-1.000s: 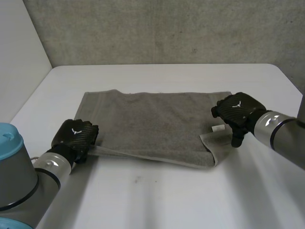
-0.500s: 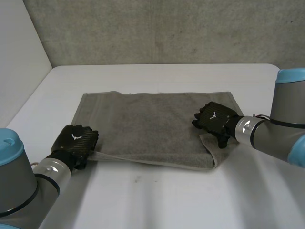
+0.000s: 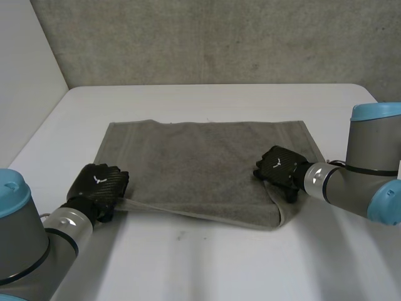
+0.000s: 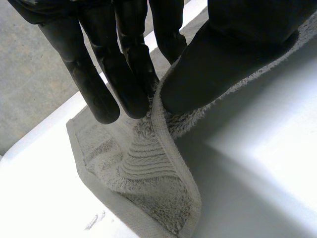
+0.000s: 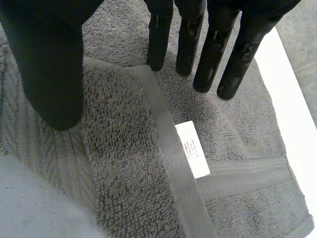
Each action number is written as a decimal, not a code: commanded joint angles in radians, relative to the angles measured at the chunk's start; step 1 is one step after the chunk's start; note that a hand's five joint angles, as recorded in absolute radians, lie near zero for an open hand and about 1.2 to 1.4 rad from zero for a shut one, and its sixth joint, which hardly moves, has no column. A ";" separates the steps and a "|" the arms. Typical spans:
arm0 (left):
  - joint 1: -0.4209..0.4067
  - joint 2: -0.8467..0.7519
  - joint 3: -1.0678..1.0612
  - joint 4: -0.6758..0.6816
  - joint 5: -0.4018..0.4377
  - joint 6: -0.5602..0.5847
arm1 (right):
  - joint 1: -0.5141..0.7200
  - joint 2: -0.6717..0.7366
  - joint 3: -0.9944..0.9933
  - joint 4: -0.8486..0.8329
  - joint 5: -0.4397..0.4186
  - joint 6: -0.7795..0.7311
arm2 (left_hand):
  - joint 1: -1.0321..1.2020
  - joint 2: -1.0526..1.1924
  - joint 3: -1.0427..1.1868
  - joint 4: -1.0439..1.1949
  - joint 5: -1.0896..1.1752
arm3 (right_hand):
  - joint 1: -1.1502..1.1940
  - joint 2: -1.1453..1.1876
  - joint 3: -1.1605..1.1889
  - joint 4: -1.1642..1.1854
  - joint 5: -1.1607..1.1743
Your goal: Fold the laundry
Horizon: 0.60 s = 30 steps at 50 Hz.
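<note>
Pinching now: left hand [image 4: 124,69] has fingers and thumb clamped on the towel [image 3: 200,166] at its near-left corner, lower left of the head view. Right hand [image 5: 188,34]: fingers straight, thumb spread, over the turned-over flap by the near-right corner, white label [image 5: 192,148] just beyond the fingertips. Nothing pinched there. Towel lies flat mid-table [image 3: 207,263], long axis left-to-right, so the hands sit at opposite ends of the near long edge. Far edge is straight ahead of both; prob. a fwd carry, once the right hand grips.
</note>
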 commanded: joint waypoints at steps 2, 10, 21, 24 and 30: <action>-0.001 0.000 0.000 0.001 0.000 0.000 | -0.002 -0.001 0.003 -0.003 -0.002 0.002 | 0.193 0.178 0.180 0.179 0.178 | 0.362 0.297 0.292 0.288 0.309; 0.000 0.000 0.000 -0.001 0.000 0.000 | -0.002 0.000 0.007 -0.002 0.001 0.003 | 0.193 0.178 0.180 0.179 0.178 | 0.412 0.347 0.342 0.338 0.359; 0.000 0.006 0.000 -0.001 -0.002 0.000 | -0.025 -0.032 0.056 0.001 0.014 0.014 | 0.193 0.178 0.180 0.179 0.178 | 0.470 0.405 0.400 0.396 0.417; 0.000 0.006 0.000 -0.001 -0.002 0.000 | -0.041 -0.038 0.072 0.001 0.014 0.016 | 0.193 0.178 0.180 0.179 0.178 | 0.338 0.273 0.269 0.264 0.286; -0.001 0.006 -0.002 -0.001 -0.002 0.000 | -0.064 -0.064 0.098 0.001 0.011 0.017 | 0.193 0.178 0.180 0.179 0.178 | 0.344 0.279 0.275 0.270 0.292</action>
